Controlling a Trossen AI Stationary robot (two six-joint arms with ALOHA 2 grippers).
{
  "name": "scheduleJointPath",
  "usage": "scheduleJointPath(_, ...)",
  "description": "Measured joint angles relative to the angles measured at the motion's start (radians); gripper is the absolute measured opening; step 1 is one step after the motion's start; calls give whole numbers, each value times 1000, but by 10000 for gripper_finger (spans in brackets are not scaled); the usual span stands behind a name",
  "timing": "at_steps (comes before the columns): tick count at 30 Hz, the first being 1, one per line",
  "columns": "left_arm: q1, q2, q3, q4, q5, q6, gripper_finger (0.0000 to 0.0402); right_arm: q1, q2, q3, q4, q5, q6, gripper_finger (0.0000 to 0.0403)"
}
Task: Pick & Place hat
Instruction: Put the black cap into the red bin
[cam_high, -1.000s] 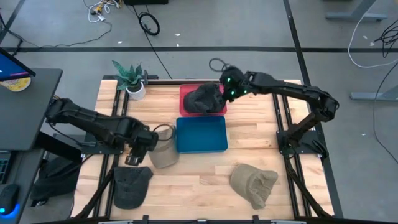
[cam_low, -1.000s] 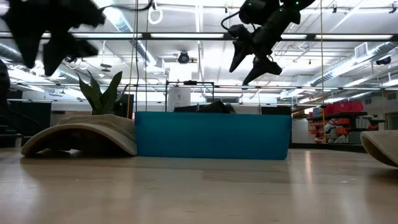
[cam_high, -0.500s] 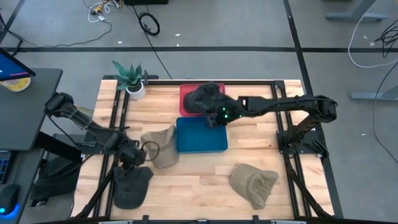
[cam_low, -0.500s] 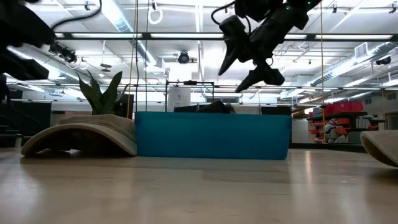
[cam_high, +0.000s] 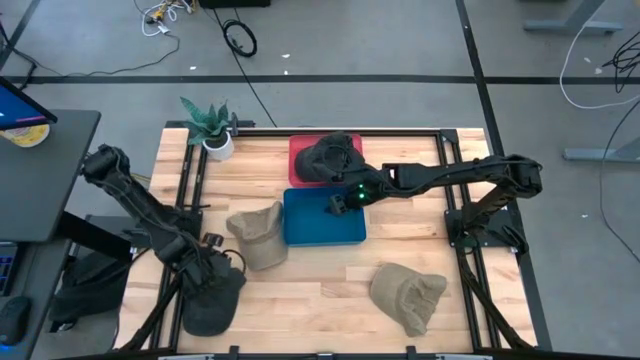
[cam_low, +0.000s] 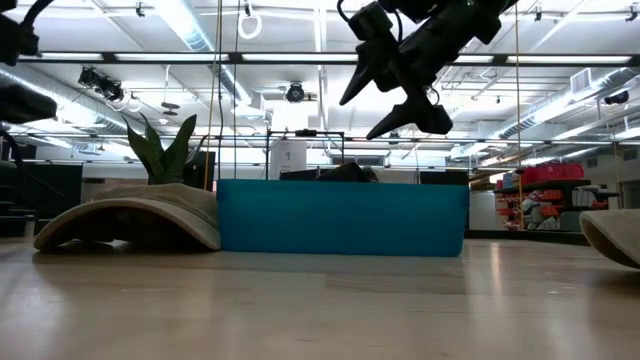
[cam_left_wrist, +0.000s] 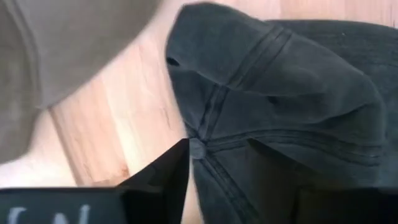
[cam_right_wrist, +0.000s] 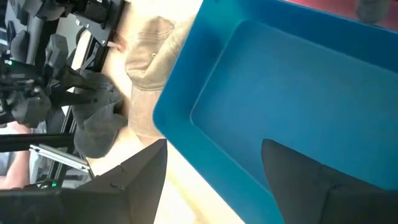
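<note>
A dark grey cap (cam_high: 208, 300) lies crown up on the table's near left. My left gripper (cam_high: 213, 272) hangs open right over it, and in the left wrist view its fingers (cam_left_wrist: 165, 177) straddle the crown (cam_left_wrist: 280, 93) near the top button. A tan hat (cam_high: 260, 238) rests against the blue bin's (cam_high: 320, 228) left wall. My right gripper (cam_high: 338, 205) hovers open above the blue bin (cam_right_wrist: 280, 93), well clear of its rim in the low view (cam_low: 395, 85). Another dark hat (cam_high: 330, 158) sits in the red tray (cam_high: 298, 150). My left gripper comes at the dark cap's crown (cam_left_wrist: 205, 152) from above, with its fingers on either side of the top button. Whether the fingers touch the cloth I cannot tell.
A second tan hat (cam_high: 408, 295) lies on the near right of the table. A potted plant (cam_high: 210, 125) stands at the far left corner. Bare wood shows between the blue bin and the near edge. Metal frame rails run along both sides.
My left gripper has left the tan hat, moving toward the near edge and down onto the dark cap. My right gripper has come away from the red tray toward the near edge and now hangs over the blue bin. The hats have stayed put.
</note>
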Motion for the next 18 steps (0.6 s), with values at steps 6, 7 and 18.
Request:
scheduleJointPath(6,-12,75,0,8,24,-9,245,0,0,0,1,2,-2,263)
scheduleJointPath(7,-12,89,0,8,24,-7,258,0,0,0,1,2,-2,263)
scheduleJointPath(18,-12,268,1,103,76,67,295,0,0,0,2,2,-30,263)
